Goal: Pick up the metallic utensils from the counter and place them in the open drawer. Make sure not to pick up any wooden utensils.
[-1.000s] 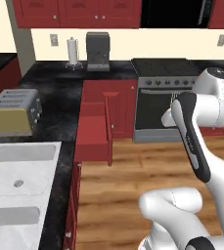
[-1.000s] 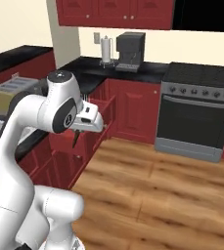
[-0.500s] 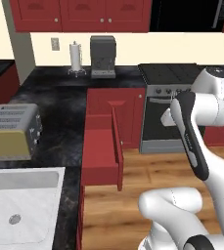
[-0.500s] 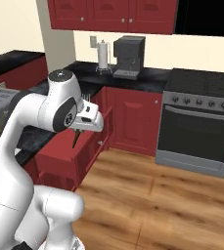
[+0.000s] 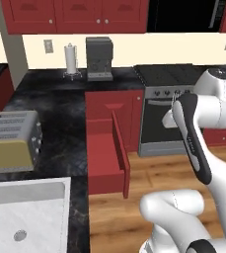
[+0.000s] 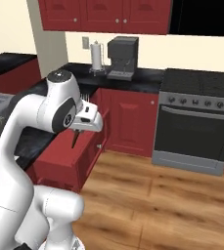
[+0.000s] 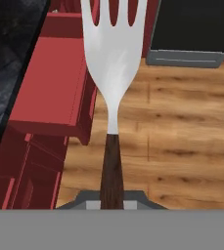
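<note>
Carried along with the base, tool stays clamped on fork.

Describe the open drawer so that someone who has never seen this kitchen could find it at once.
Start at the black stove on the back wall and move left to the dark red cabinet beside it. The wide, shallow dark red drawer juts out there over the wood floor, below the glossy black stone counter. Unlike the flat closed red doors around it, it stands pulled out, showing its red inside.
</note>
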